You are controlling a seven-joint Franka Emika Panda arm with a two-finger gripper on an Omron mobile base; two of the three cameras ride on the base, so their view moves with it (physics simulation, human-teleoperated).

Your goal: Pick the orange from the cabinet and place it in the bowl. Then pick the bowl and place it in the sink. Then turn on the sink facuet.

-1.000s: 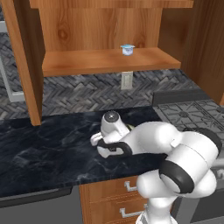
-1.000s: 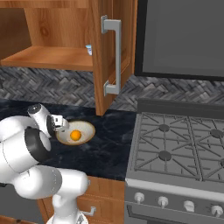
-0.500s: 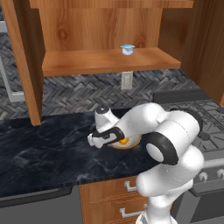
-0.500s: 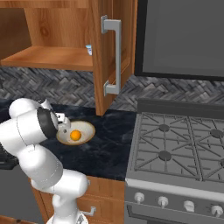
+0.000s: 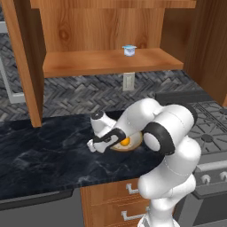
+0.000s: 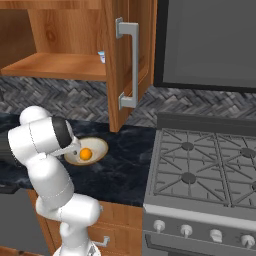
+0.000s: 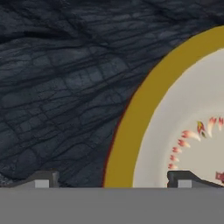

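The bowl (image 5: 134, 142) sits on the black marble counter with the orange (image 5: 125, 142) inside it; from the other side the orange (image 6: 86, 154) lies in the middle of the bowl (image 6: 99, 146). My gripper (image 5: 107, 141) is low at the bowl's left edge. In the hand view the gripper (image 7: 113, 179) is open, and the tan rim (image 7: 131, 127) runs between its fingertips (image 7: 41, 179), one outside the bowl and one over the cream inside. The wooden cabinet (image 5: 111, 62) hangs above. The sink and the faucet are out of view.
A white cup with a pale-blue lid (image 5: 129, 50) stands on the cabinet shelf. The open cabinet door (image 6: 131, 65) with a silver handle juts out above the counter. A gas stove (image 6: 200, 170) lies to the right. Wooden drawers (image 5: 128, 195) sit under the counter.
The arm has swung round and the hand has dropped a little to the bowl's left rim. Bowl and orange have stayed in place.
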